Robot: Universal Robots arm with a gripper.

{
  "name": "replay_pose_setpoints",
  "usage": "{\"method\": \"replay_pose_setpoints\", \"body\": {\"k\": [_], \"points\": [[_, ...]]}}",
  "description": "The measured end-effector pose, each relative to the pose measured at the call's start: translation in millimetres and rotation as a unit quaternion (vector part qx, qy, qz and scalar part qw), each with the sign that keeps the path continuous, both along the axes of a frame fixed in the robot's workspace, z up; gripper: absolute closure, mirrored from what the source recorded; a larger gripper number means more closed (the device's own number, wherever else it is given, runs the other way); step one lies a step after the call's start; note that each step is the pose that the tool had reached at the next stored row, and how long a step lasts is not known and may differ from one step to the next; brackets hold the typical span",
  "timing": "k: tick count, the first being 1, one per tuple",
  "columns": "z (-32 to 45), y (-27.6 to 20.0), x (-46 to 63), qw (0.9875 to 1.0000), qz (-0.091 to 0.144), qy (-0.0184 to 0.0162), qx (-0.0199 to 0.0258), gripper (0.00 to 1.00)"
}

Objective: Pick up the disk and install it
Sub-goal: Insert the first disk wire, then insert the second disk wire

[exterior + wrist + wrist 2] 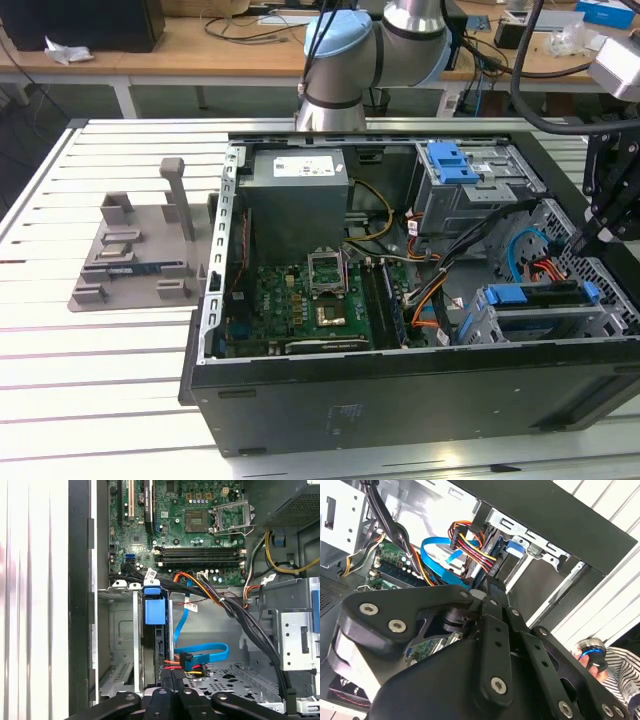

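Black links of my hand [491, 586] sat closest in the second wrist view, its two fingers drawn narrow, almost together. Their tips reached down at the near end of the disk. Whether they pinched its thin edge or only pressed on it, I could not tell.

Going across the exterior view from its left, a grey fixture [140, 250] stood on the slatted counter [100, 380] with no disk on it. Just beside it lay the open case [400, 400]. Inside the case came the power supply [298, 200] with the green board [300, 310] in front of it. Next came the grey cage [470, 195] with its blue latch [450, 160].

Further to the exterior view's right, the disk [535, 297] lay in the lower bay by the case's front wall, its blue rails lining up with the bay. My hand hung right above its far-right end.

In the first wrist view the disk appeared edge-on, sunk between the bay walls with its blue tab towards the board. A blue cable [200, 652] and a red, yellow and black bundle curled next to its near end.

I judged the pick-up and the carry to be done, and the disk was in its slot, or very nearly. I could not confirm that it was fully home and latched. Nor could I tell whether the cables were plugged in.
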State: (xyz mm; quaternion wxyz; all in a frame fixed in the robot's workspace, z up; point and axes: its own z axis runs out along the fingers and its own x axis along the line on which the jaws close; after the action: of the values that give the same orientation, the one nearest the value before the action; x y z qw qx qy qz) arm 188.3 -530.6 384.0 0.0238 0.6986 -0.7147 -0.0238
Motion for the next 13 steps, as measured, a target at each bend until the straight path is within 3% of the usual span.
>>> {"method": "replay_pose_setpoints", "body": {"k": [5, 9, 13], "points": [[0.2, 0.0, 0.0, 1.0000, 0.000, 0.0000, -0.0001, 0.89], [0.4, 0.3, 0.0, 1.0000, 0.000, 0.0000, -0.0004, 0.64], [-0.2, 15.1, -5.2, 1.0000, 0.001, 0.0000, -0.0018, 0.64]]}}
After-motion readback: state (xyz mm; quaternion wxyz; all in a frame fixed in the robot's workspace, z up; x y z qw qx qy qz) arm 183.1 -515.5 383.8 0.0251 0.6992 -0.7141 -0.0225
